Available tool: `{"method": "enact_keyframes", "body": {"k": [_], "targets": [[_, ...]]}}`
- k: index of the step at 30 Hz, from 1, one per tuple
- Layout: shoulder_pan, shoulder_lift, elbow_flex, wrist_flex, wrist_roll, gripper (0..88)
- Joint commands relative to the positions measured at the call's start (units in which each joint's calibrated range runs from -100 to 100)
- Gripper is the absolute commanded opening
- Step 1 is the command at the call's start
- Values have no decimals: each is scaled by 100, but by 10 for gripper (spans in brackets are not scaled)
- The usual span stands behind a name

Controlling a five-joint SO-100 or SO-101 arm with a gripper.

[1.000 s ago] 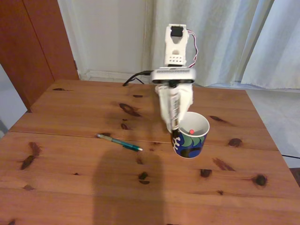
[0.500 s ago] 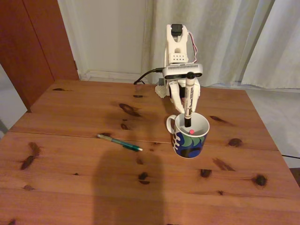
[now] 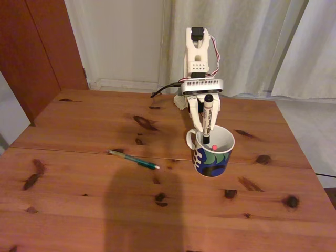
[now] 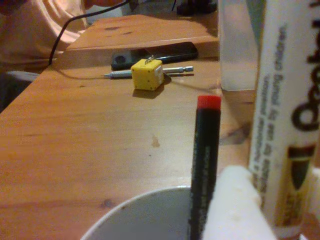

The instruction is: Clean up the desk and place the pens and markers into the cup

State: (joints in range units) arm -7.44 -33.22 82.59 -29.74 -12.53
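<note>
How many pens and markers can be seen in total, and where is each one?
3. The white marker stands upright, its lower end in the mug. The black pen with red tip stands inside the mug. The teal pen lies on the desk.

The white gripper (image 3: pixel 202 126) holds a white marker (image 3: pixel 207 118) with a black cap straight up over the cup (image 3: pixel 212 154). A red tip (image 3: pixel 214 147) shows inside. A green pen (image 3: pixel 133 159) lies on the desk (image 3: pixel 79 184), left of the cup.

A white marker (image 3: pixel 208 118) with black cap is standing near-upright, tip inside the wave-patterned cup (image 3: pixel 213 157). A red-tipped black pen (image 4: pixel 204 160) is sitting in the cup. A teal pen (image 3: pixel 133 159) is lying flat on the surface (image 3: pixel 79 199), left of it.
</note>
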Motion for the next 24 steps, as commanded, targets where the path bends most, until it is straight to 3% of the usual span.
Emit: {"method": "enact_keyframes", "body": {"k": [1,12,18,24], "targets": [[-32,-240,-35,-187,195,150],[387,-116,-676,286,237,181],[853,463,-2281,2324,257,181],[1271,1382,-3904,4475,745,181]]}}
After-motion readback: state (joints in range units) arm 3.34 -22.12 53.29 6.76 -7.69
